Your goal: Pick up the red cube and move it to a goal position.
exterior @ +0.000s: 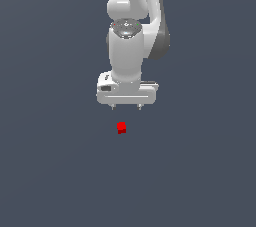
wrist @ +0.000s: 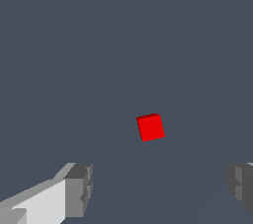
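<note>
The red cube (exterior: 121, 128) is a small bright-red block lying on the flat dark grey surface, just below the white arm in the exterior view. My gripper (exterior: 127, 107) hangs above it, pointing down, with its two short fingertips spread apart and nothing between them. In the wrist view the red cube (wrist: 150, 127) sits apart from the gripper (wrist: 160, 188), whose grey fingers (wrist: 79, 188) stand wide apart on either side. The cube is slightly turned relative to the fingers.
A plain dark grey floor (exterior: 50, 171) fills both views. No goal marker or other object shows.
</note>
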